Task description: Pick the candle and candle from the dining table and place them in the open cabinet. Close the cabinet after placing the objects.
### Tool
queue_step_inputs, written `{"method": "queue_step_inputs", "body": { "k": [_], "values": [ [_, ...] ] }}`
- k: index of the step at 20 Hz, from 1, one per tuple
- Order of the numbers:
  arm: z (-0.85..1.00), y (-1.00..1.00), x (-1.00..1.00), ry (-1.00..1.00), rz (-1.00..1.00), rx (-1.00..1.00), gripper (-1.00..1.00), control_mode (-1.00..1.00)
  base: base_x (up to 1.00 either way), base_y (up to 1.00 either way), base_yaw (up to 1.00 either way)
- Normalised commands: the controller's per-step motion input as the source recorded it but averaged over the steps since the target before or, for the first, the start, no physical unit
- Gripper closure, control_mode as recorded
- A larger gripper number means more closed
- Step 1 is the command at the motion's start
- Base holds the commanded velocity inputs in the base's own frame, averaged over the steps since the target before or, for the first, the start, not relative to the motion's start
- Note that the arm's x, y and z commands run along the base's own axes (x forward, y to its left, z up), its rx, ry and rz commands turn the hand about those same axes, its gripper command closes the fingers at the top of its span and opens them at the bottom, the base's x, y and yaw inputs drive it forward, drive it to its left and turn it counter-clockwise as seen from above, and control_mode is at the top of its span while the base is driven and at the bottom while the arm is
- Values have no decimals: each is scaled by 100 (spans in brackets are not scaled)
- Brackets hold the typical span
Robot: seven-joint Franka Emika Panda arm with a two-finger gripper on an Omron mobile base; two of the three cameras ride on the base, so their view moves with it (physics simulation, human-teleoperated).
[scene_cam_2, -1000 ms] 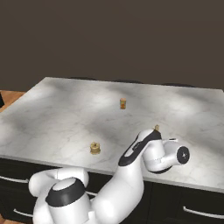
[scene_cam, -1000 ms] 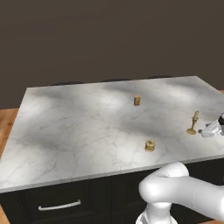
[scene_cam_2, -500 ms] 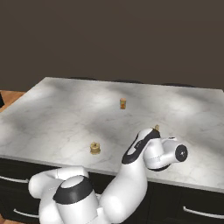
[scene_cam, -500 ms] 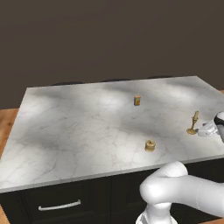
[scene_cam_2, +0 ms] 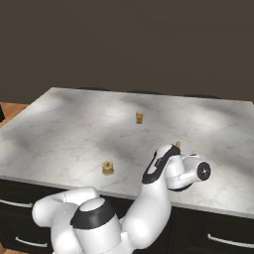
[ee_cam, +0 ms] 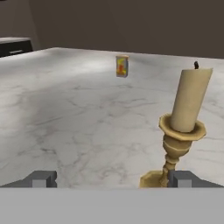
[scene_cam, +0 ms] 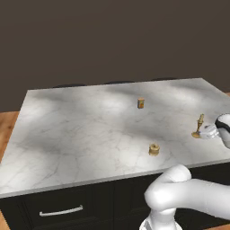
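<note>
Left base view: taper candle (scene_cam: pixel 199 126) stood near the dining table's (scene_cam: pixel 81 130) right edge, arm behind gripper partly cut off by frame.
Right base view: arm hid most of the taper.
Hand view: gripper (ee_cam: pixel 111 178) spread wide, empty; taper base partly behind right fingertip (ee_cam: pixel 180 178).

The arm's hand has edged slightly closer to the taper candle (scene_cam: pixel 198 126) on the marble table (scene_cam: pixel 81 130).

You are looking at a rendered home kitchen or dining area. A large marble-topped dining table (scene_cam: pixel 90 134) stands over black drawer fronts with a silver handle (scene_cam: pixel 60 211), wooden floor (scene_cam: pixel 6 130) shows at its left, and a plain dark wall (scene_cam: pixel 112 40) lies beyond. A brass candlestick (ee_cam: pixel 181 131) stands on it.
</note>
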Motion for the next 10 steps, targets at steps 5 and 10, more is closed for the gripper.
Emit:
{"method": "queue_step_inputs", "body": {
  "k": [5, 10],
  "values": [
    [-10, 0, 22, 0, 0, 0, -100, -100, 0, 0, 0],
    [-9, -2, 18, 0, 0, 0, -100, -100, 0, 0, 0]
  ]
}}
